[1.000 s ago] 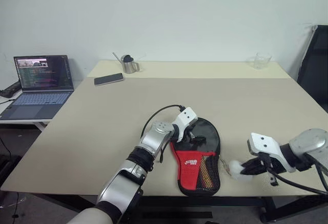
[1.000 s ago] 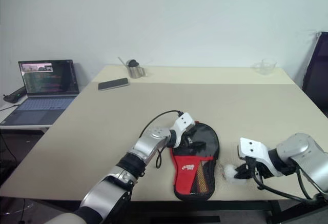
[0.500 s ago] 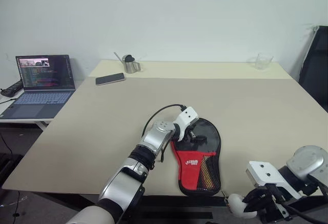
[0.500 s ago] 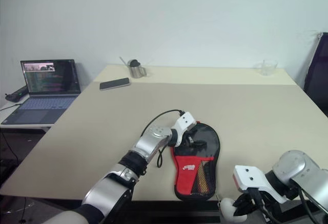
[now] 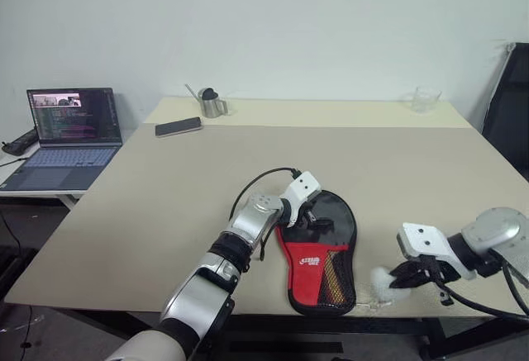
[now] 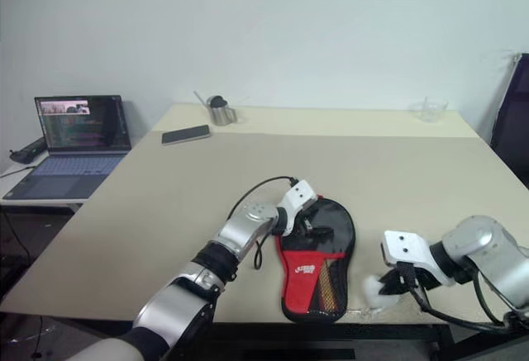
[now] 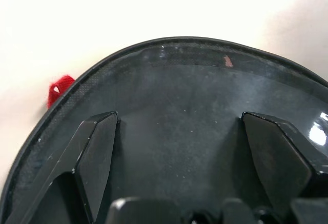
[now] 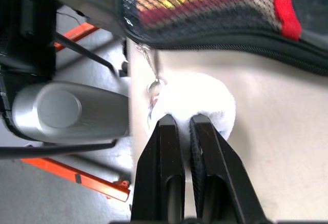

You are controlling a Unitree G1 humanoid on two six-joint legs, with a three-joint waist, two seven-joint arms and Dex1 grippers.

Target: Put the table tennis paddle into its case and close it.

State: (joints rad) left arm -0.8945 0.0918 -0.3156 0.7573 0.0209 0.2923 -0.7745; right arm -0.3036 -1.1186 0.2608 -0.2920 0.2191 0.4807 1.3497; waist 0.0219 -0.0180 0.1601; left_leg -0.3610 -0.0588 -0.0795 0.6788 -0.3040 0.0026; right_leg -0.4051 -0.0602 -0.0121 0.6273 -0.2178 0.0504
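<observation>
The case (image 5: 319,255), one soft paddle-shaped pouch of black fabric with a red panel, a small white logo and a mesh pocket, lies flat near the front edge of the beige table (image 5: 165,204), its long axis running from the round end, away from the robot, to the narrow end at the table's edge. In the head views there are also one laptop (image 5: 64,134) on a side surface at the left, one phone (image 5: 178,126), one small metal pitcher (image 5: 210,103) and one clear cup (image 5: 424,97) at the far side. The left gripper (image 5: 314,216) rests over the round end, the right gripper (image 5: 411,274) beside the narrow end at one white fluffy pom-pom (image 5: 384,282). In the left wrist view two blunt black fingers (image 7: 95,155) stand wide apart over smooth dark fabric edged by a zipper with a red tab (image 7: 58,88). In the right wrist view the fingers (image 8: 166,170) are together, pinching the pom-pom, which a small metal ring and chain join to the mesh-covered edge.
</observation>
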